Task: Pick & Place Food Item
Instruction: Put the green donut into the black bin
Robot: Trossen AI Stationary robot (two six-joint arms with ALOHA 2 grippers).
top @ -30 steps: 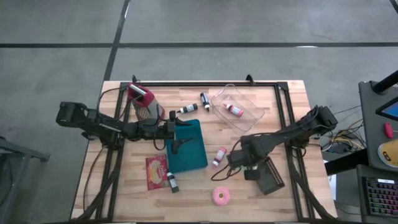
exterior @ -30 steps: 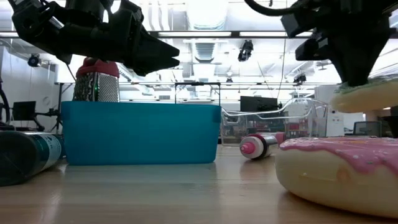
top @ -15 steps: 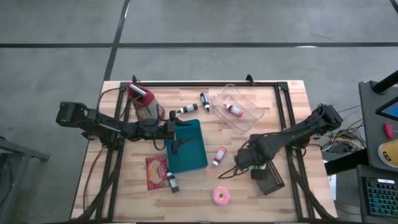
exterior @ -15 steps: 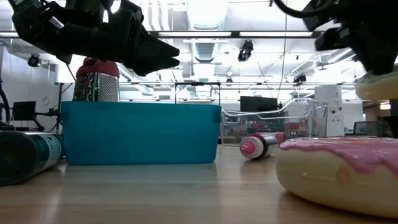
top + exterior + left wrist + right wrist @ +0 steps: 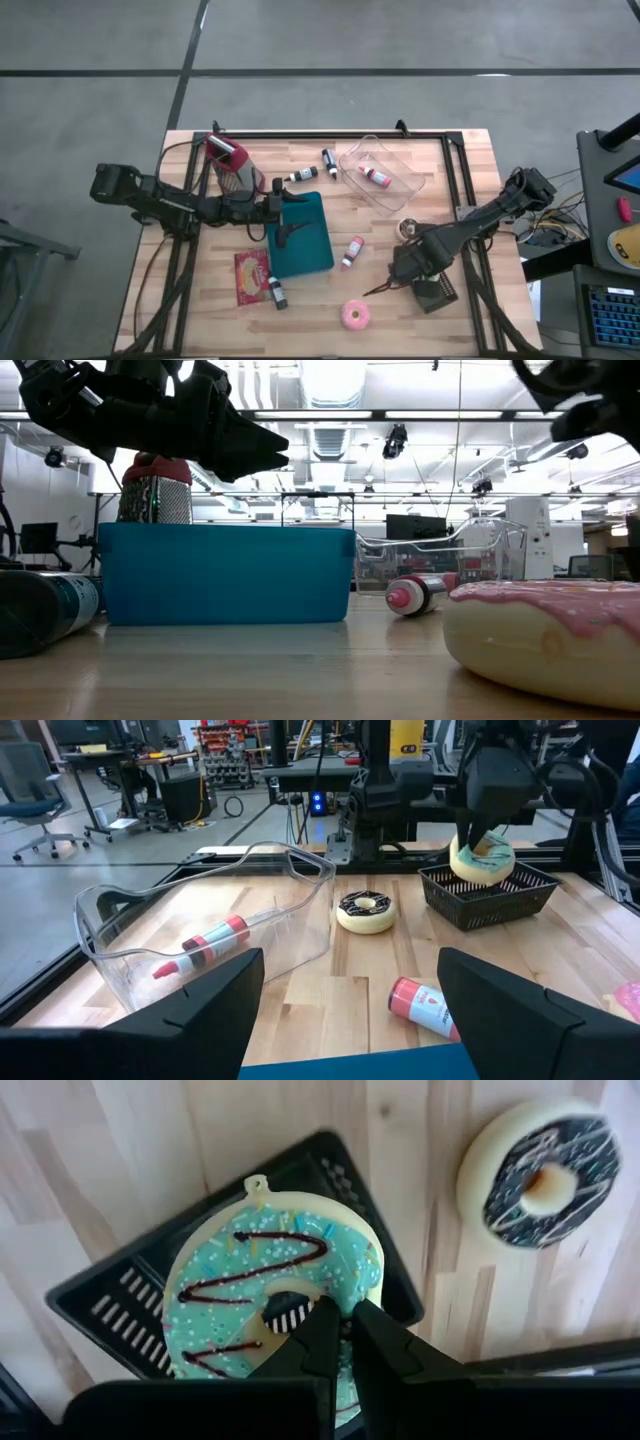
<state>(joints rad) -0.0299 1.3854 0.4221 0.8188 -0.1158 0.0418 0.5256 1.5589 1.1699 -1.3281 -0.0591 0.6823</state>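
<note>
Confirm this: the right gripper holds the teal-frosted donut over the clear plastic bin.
Wrong place. The right gripper holds the teal-frosted donut over the black mesh basket, not the clear plastic bin; the right wrist view shows it.

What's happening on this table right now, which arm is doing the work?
The right arm is doing the work. Its end effector is shut on a teal-frosted doughnut with chocolate drizzle, holding it just over a small black mesh basket on the wooden table. A chocolate-frosted doughnut lies on the table beside the basket. The left end effector waits open above a teal plastic bin.
</note>
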